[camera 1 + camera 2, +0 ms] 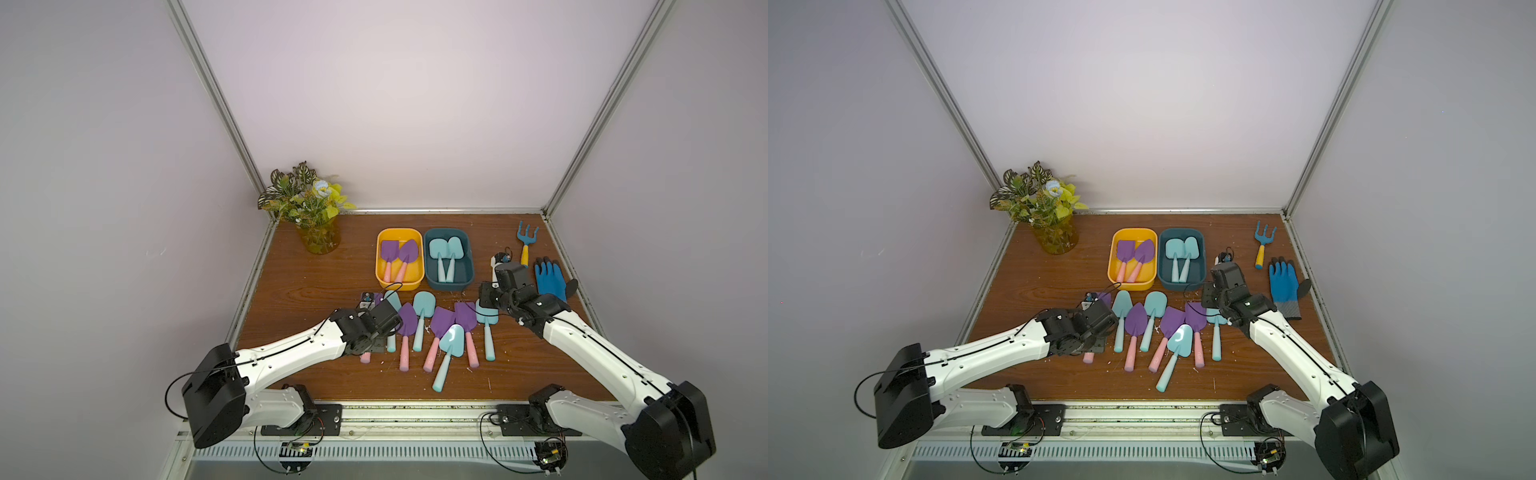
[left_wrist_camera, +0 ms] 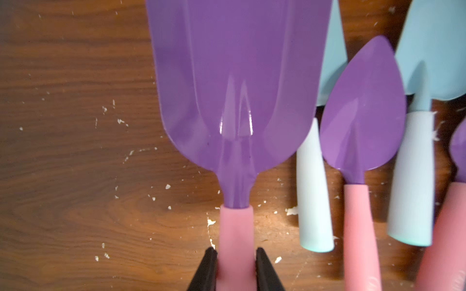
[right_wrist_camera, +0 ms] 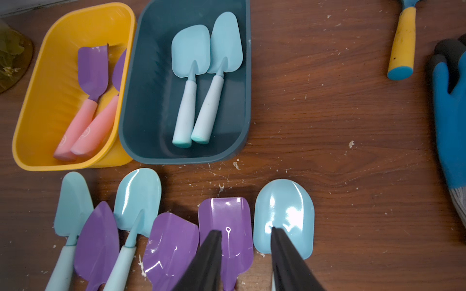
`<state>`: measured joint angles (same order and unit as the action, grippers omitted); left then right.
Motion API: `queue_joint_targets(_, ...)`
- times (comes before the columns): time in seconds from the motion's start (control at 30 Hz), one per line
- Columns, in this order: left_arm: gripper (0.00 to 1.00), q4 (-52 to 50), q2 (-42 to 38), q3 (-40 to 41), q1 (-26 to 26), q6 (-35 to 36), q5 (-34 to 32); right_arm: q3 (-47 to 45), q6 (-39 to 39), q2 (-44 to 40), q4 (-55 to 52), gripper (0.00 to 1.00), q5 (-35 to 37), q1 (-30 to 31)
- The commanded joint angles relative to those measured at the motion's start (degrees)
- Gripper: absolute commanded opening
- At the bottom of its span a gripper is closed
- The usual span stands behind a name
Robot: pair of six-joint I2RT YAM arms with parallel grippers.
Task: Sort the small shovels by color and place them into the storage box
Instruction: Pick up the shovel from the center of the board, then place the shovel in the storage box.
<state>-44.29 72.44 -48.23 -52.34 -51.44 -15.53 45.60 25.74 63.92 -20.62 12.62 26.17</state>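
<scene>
My left gripper (image 2: 236, 262) is shut on the pink handle of a purple shovel (image 2: 237, 88) that is lifted above the left end of the row on the table. In both top views the wrist covers most of it, leaving its handle end (image 1: 365, 358) showing. Several more small shovels (image 1: 424, 324), purple and light blue, lie side by side. My right gripper (image 3: 245, 230) hangs open, holding nothing, over a purple blade (image 3: 227, 221) and a light-blue blade (image 3: 285, 211) at the row's right end. The yellow storage box (image 1: 380, 266) holds two purple shovels. The dark teal box (image 1: 469, 266) holds two light-blue ones.
A plant in a yellow vase (image 1: 313, 224) stands at the back left corner. A blue rake with a yellow handle (image 1: 525, 243) and a blue glove (image 1: 550, 278) lie at the right, beside my right arm. Metal rails edge the wooden table.
</scene>
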Motion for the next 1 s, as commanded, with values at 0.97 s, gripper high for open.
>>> queue_joint_targets(0.97,0.0,-2.2,39.13,-56.97,14.37,27.08,-2.82,-3.61,3.19,-8.36,-0.82,0.39,-1.37,-0.18)
